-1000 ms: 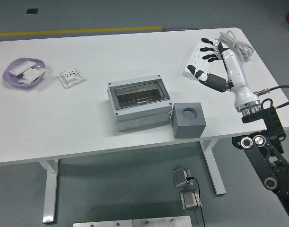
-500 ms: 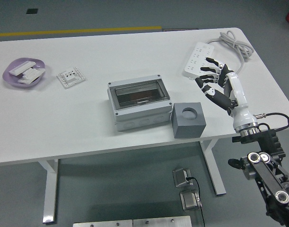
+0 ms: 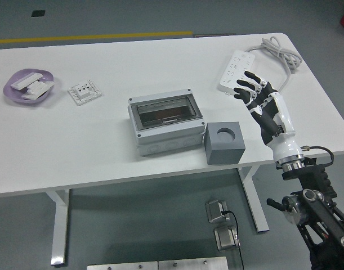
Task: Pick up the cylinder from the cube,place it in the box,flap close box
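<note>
Nearest the table's front edge sits the grey cube (image 3: 224, 143), its round socket on top showing only a dark hollow; no cylinder can be seen in it. Touching the cube's left side is the grey box (image 3: 166, 122), its clear flap lying down over the opening, with something dark and reddish dimly visible through the flap that cannot be made out as a cylinder. To the right of both, the right hand (image 3: 260, 101) hovers above the white table (image 3: 104, 152), fingers spread apart and holding nothing, its fingertips pointing toward the white power strip (image 3: 235, 70) just beyond it. The strip's grey cable (image 3: 281, 50) loops near the far right corner. Farther back on the left lies a small white socket plate (image 3: 84, 91), and beyond it, near the left edge, a purple dish (image 3: 17, 93) holding a couple of white parts (image 3: 32, 87).
</note>
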{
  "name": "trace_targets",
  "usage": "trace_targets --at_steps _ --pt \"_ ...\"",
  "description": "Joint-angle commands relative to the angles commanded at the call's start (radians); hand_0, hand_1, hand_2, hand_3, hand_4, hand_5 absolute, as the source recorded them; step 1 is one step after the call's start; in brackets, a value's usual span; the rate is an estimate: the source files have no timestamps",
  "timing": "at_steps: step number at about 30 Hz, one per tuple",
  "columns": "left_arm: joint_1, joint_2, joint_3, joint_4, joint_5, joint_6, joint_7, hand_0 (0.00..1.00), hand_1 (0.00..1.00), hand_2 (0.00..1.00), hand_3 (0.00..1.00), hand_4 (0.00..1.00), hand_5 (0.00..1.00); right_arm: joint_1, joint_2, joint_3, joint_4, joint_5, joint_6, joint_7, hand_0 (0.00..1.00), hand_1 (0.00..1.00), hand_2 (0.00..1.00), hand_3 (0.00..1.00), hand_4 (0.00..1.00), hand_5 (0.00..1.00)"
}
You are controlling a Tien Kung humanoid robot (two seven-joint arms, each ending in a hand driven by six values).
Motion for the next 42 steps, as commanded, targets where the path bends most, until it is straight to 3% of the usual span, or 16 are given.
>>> trace_targets --at_steps 9,10,15,16,42 --pt "0.002 -0.004 -0.017 0.0 0.017 0.005 0.008 0.632 0.537 0.51 0.607 0.58 0.161 0.004 0.001 0.016 -0.012 -0.042 0.034 -0.038 0.802 0.813 0.836 0.816 0.95 0.497" --pt "0.002 -0.005 -0.02 0.0 0.019 0.006 0.01 0.632 0.539 0.515 0.607 0.585 0.166 0.003 0.001 0.019 -0.012 -0.042 0.036 -0.04 0.802 0.794 0.814 0.805 0.998 0.818" --pt "0.003 -0.008 -0.035 0.0 0.029 0.011 0.013 0.632 0.539 0.515 0.607 0.585 0.166 -0.004 -0.004 0.021 -0.009 0.023 0.054 -0.032 0.802 0.794 0.814 0.805 0.998 0.818" --pt "0.002 -0.008 -0.037 0.0 0.031 0.012 0.014 0.632 0.539 0.517 0.608 0.587 0.167 -0.006 -0.004 0.024 -0.006 0.032 0.057 -0.03 0.826 0.803 0.819 0.79 0.998 0.987" --pt "-0.022 -0.007 -0.046 0.0 0.037 0.018 0.026 0.632 0.54 0.521 0.609 0.591 0.164 -0.025 -0.002 0.108 -0.002 0.061 0.064 -0.03 0.843 0.806 0.813 0.762 0.998 0.998"
